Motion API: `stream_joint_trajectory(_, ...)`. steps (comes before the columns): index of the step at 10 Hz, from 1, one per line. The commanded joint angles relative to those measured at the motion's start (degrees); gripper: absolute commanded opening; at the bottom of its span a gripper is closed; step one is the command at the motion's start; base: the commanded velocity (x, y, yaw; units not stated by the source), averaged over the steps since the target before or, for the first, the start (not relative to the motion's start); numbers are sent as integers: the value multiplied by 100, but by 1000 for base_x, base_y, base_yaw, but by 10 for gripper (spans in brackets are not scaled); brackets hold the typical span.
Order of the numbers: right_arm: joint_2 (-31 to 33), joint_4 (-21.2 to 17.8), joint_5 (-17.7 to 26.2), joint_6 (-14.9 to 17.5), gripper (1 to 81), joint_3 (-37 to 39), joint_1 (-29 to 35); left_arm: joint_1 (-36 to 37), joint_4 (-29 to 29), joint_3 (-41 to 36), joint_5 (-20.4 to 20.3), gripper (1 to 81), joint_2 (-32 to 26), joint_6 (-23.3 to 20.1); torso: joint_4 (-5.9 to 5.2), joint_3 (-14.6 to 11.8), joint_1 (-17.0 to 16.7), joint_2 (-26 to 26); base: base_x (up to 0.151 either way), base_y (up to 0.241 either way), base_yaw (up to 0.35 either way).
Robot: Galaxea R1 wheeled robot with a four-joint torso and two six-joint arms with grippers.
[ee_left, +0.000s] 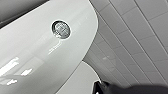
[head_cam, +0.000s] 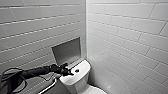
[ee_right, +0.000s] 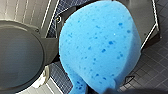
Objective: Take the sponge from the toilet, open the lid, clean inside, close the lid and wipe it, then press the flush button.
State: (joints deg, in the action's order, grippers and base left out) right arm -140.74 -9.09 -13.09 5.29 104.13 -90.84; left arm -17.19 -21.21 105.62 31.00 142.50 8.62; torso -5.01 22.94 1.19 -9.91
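Over the tank, the black left pincer (head_cam: 65, 71) hung at the near edge of the flat tank top (head_cam: 82, 65), just beside the small dark round flush button (head_cam: 76, 70) of the glossy white ceramic toilet (head_cam: 75, 83). How far it stood open could not be told. The right pincer (ee_right: 105, 90) appeared clamped on the bright blue, soft, speckled sponge (ee_right: 100, 47), off the toilet and above the dark tiled floor (ee_right: 152, 70). Flushing looked to be the step in hand. It called for a short shift onto the button, then a firm downward press.
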Motion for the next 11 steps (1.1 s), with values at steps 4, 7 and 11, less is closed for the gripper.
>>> stream_joint_trajectory(4,175,-31,386,7,10,-201,36,1283,-138,1388,424,10,875,43,0,2,2,0,0,0,0)
stream_joint_trajectory(7,175,-5,386,7,10,-262,44,1424,-103,2067,565,10,1299,35,0,245,2,2,0,0,0)
stream_joint_trajectory(11,175,22,386,16,10,-324,35,1714,-103,2348,547,10,1510,35,0,387,7,6,0,0,0)
